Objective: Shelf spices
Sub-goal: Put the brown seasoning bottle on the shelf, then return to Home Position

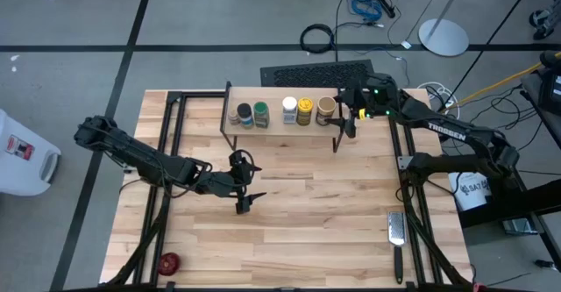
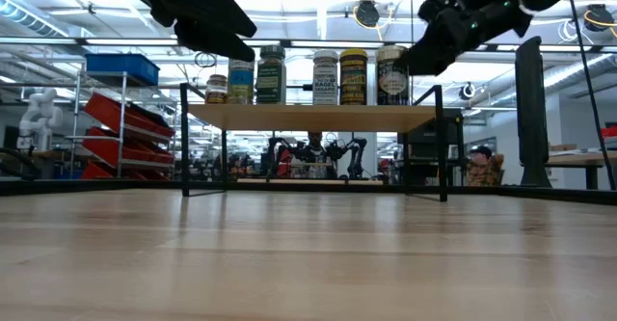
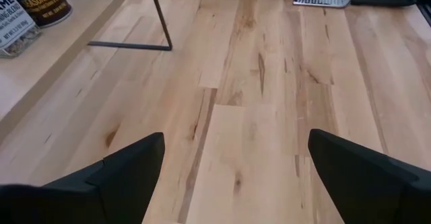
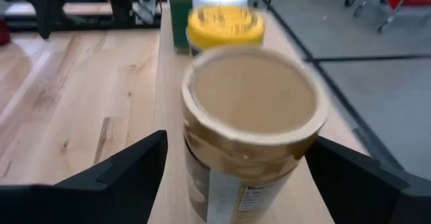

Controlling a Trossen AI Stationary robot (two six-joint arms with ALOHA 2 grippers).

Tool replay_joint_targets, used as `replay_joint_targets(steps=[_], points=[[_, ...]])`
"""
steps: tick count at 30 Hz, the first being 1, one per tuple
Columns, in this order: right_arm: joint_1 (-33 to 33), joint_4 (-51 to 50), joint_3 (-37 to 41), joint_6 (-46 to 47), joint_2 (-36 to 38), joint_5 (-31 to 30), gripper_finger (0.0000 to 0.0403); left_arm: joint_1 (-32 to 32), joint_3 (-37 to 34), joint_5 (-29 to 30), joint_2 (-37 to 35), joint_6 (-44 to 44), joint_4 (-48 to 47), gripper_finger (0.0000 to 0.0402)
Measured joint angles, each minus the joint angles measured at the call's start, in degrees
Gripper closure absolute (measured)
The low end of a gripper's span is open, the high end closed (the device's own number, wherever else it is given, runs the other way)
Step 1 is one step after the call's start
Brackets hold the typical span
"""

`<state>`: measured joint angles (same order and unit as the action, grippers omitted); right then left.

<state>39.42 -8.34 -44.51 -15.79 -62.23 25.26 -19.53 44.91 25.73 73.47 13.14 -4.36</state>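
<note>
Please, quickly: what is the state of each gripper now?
Left gripper: open, holding nothing.
Right gripper: open around the tan jar, not gripping it.

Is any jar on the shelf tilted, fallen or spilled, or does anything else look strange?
Nothing stands out. All six jars stand upright in a row on the shelf, the tan jar at the end by the open right gripper. No spill shows.

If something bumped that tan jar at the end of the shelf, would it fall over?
Possibly. The tan jar is taller than wide and stands upright near the shelf end, so a sideways bump could tip it. Once down, its round body would likely roll. It looks rigid, not squashy.
</note>
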Motion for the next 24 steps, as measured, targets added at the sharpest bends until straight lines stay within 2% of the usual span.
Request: replay_joint_targets(steps=[7,11,18,24], points=[[-0.4,-3.5,0.0,1.0,8.8,-4.2,0.0067,0.0,0.0,-0.1,0.0,0.1,0.0,0.0024],[-2.5,-7.8,0.0,3.4,14.2,-4.4,0.0067,0.0,0.0,0.0,0.0,0.1,0.0,0.0024],[-10.5,-13.0,0.0,10.5,20.5,-4.3,0.0070,0.0,0.0,0.0,0.0,-0.3,2.1,0.0024],[-19.2,-14.6,0.0,13.1,22.3,-4.2,0.0102,0.0,0.1,-0.3,-0.4,-1.9,6.8,0.0024]])
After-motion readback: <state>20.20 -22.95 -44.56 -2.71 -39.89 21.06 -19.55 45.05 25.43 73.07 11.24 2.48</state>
